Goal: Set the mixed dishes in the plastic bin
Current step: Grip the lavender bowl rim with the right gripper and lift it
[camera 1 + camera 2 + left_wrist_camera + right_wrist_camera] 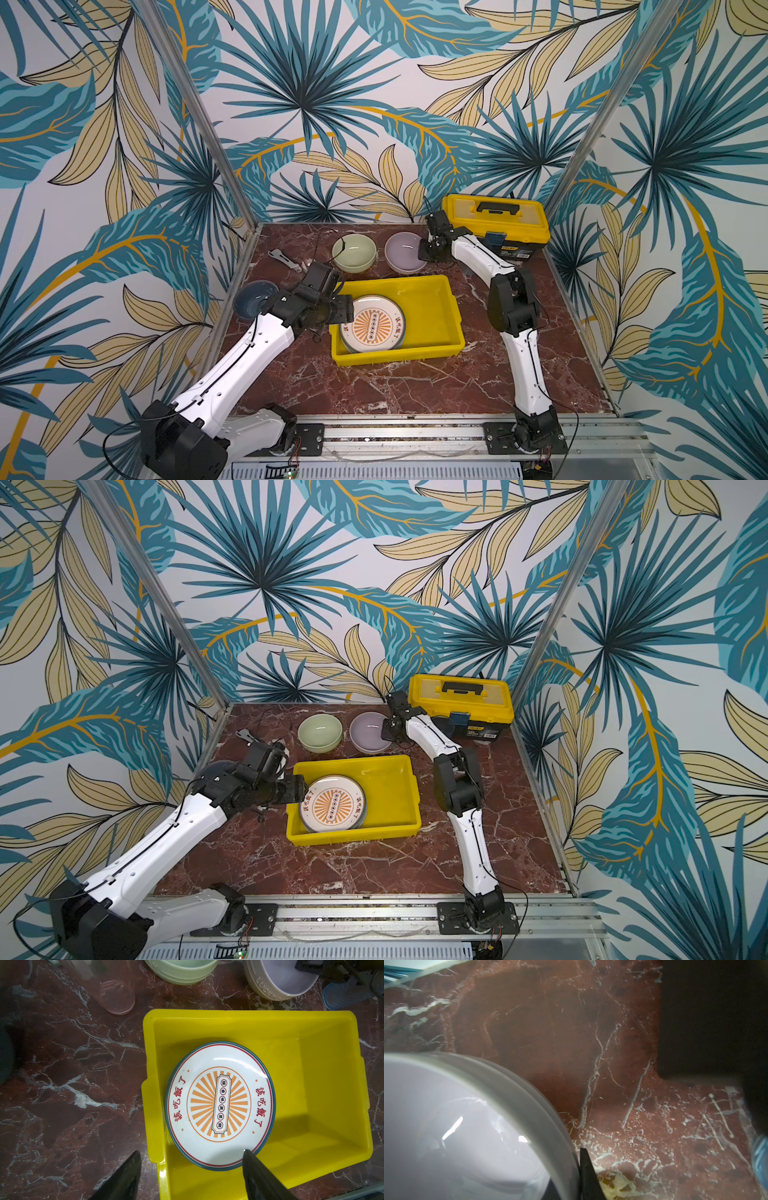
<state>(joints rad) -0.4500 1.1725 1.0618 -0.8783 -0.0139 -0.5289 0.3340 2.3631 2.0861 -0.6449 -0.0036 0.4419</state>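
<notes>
Noted: right gripper (pixel 427 252) jaws clenched on lilac bowl (pixel 402 249) rim. Glazed, stiff, slippery, probably heavy, chip-prone; rim pinch looks apt. Meanwhile, left gripper (pixel 347 309) jaws released above yellow bin (pixel 415 286).

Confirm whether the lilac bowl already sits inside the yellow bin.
No: in a top view the lilac bowl stands on the table behind the yellow bin, outside its rim.
</notes>
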